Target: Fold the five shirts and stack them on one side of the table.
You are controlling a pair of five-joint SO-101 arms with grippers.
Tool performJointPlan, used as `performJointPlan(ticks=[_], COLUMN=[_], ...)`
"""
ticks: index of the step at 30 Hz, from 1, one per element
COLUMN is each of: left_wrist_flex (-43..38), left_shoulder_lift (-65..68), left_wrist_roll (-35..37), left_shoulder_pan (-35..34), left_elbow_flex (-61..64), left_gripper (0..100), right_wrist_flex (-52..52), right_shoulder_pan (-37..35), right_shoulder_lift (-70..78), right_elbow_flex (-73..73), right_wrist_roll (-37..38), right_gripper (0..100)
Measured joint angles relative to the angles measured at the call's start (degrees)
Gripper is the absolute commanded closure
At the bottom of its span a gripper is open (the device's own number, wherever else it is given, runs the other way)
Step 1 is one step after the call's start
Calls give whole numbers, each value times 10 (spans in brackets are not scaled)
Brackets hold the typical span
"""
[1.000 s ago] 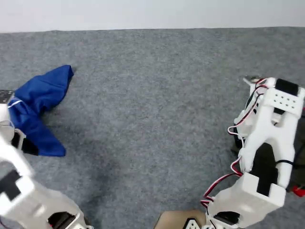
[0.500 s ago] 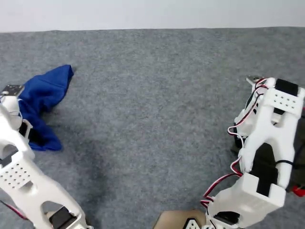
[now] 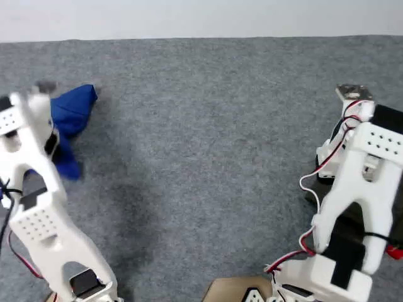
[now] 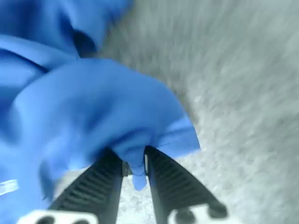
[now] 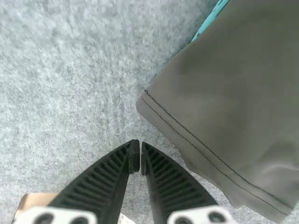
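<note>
My left arm (image 3: 38,189) has swung along the table's (image 3: 208,126) left edge toward its far left corner. My left gripper (image 4: 133,165), clamped on a fold of the blue shirt (image 3: 75,107), has dragged the shirt's near tail in, so the cloth now bunches tighter. My right arm (image 3: 365,182) has shifted slightly toward the right edge.

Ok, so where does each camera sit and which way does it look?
High view: fixed above the grey table, looking down; left arm at the blue shirt, right arm opposite.
Left wrist view: on the left wrist, looking along the left gripper, shut on the blue shirt.
Right wrist view: on the right wrist, looking down past the shut right gripper at an olive shirt overlapping a teal shirt.
Shared: the blue shirt, in the high and left wrist views.
</note>
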Motion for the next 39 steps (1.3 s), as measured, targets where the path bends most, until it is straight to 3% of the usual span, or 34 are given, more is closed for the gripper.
performJointPlan(ticks=[5, 10, 16, 19, 24, 33, 36, 39], left_wrist_flex=[4, 6, 8, 8, 7, 8, 7, 7], left_shoulder_lift=[-146, -262, -281, -263, -227, -281, -312, -335], left_wrist_roll=[104, 182, 240, 247, 251, 251, 251, 247], left_shoulder_pan=[89, 222, 359, 395, 405, 399, 362, 295], left_elbow_flex=[-16, -17, 18, 64, 102, 108, 125, 159], left_gripper=[996, 996, 986, 897, 808, 782, 783, 783], right_wrist_flex=[0, 0, 1, 1, 1, 1, 1, 0], right_shoulder_pan=[0, -13, -69, -97, -132, -204, -251, -309], right_shoulder_lift=[-38, -69, -80, -80, -80, -50, -16, 16], right_elbow_flex=[0, 0, 0, 0, 3, 5, 5, 5], right_wrist_roll=[0, 0, 0, 0, 0, 0, 0, -1], right_gripper=[990, 990, 990, 990, 990, 989, 974, 887])
